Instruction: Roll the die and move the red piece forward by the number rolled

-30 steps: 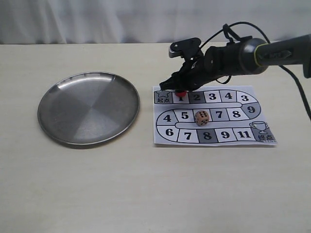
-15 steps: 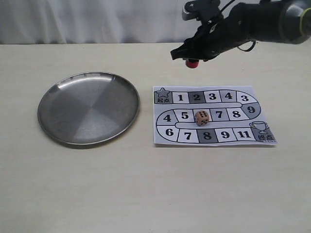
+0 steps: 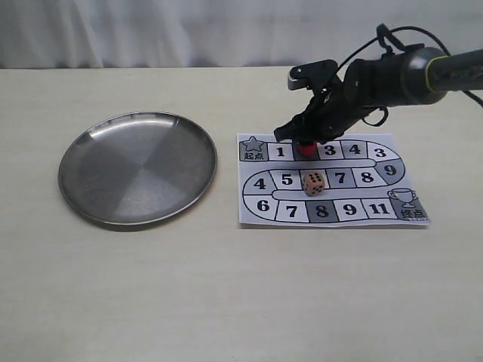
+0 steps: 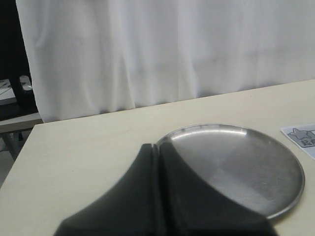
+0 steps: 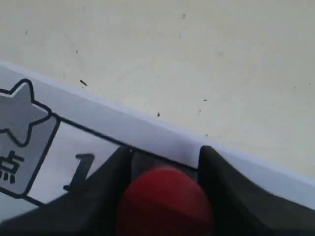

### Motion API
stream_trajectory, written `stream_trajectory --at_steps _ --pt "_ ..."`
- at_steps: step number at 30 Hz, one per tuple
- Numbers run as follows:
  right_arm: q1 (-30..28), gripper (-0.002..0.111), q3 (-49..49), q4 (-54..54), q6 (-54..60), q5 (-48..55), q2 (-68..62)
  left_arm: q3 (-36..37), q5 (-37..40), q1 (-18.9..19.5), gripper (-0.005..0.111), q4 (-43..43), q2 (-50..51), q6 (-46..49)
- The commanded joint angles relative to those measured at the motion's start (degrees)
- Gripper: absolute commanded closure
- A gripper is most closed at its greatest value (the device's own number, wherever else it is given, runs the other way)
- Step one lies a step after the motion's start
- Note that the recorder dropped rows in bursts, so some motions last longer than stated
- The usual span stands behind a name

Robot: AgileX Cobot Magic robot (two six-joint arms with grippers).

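Observation:
The red piece is down on the paper game board, over the grey square marked 2, next to square 1. My right gripper is shut on it; in the right wrist view the black fingers press both sides of the red piece. The tan die rests on the board's middle row between squares 5 and 7, dark pips showing. My left gripper is shut with nothing in it and is out of the exterior view.
A round steel plate lies left of the board, also showing in the left wrist view as the plate. A corner of the board shows beyond it. A white curtain closes off the table's far edge.
The right gripper lifted the red piece off square 1, carried it up and to the right, then came down with it onto square 2. The die has not moved.

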State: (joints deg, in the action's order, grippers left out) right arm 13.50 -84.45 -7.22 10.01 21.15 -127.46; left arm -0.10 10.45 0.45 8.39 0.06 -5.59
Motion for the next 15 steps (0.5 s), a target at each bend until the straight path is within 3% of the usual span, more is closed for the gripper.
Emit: stream_trajectory --at_steps 1,9,15 --pt "-0.2 0.104 0.2 0.4 0.2 0.3 -1.8 0.1 -0.5 -0.5 0.107 -0.1 -0.1 -0.1" --pt "-0.2 0.104 0.0 0.4 0.2 1.9 0.0 0.1 -0.5 -0.5 0.107 -0.4 -0.1 -0.1" --pt "-0.2 0.104 0.0 3.8 -0.2 3.1 10.3 0.1 -0.5 -0.5 0.107 -0.4 -0.1 -0.1"
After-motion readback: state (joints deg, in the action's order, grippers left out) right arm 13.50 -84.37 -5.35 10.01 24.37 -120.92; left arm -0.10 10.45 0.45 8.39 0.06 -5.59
